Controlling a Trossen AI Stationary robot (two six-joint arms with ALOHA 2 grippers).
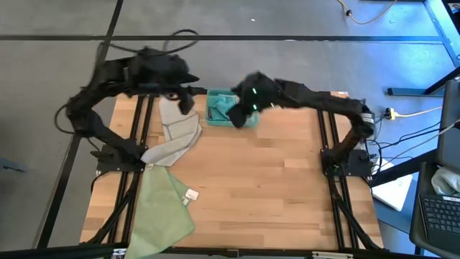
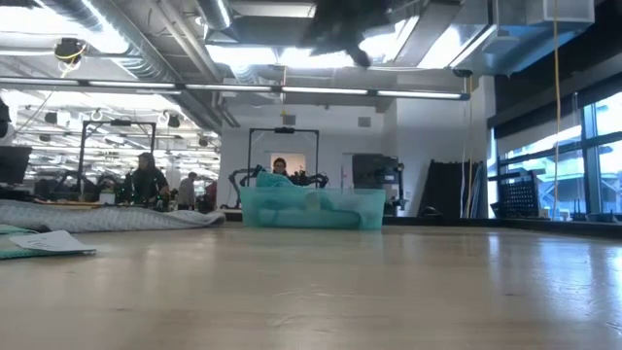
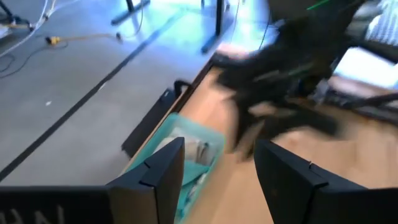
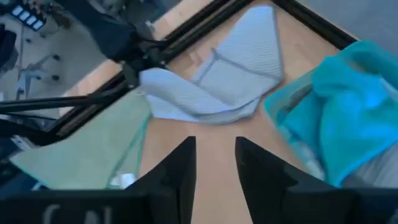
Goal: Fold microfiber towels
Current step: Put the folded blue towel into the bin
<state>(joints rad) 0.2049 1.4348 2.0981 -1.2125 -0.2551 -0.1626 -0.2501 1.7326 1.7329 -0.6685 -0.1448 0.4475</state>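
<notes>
Grey towel (image 1: 175,131) — crumpled at table's far left; green towel (image 1: 164,208) near edge; teal towel (image 1: 224,105) in bin (image 1: 215,117). Left gripper (image 3: 217,180) parted, empty. Right gripper (image 4: 214,163) narrowly gapped, empty, high above table. Step: fetching a towel — next, a grasp.

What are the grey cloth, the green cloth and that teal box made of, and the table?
The grey cloth looks like soft ribbed fabric: it drapes in folds. The green cloth seems similar fabric, lying flat, with a small white tag. The teal box looks like rigid, slightly see-through plastic with straight walls. The table appears to be pale wooden strips, smoothly finished.
</notes>
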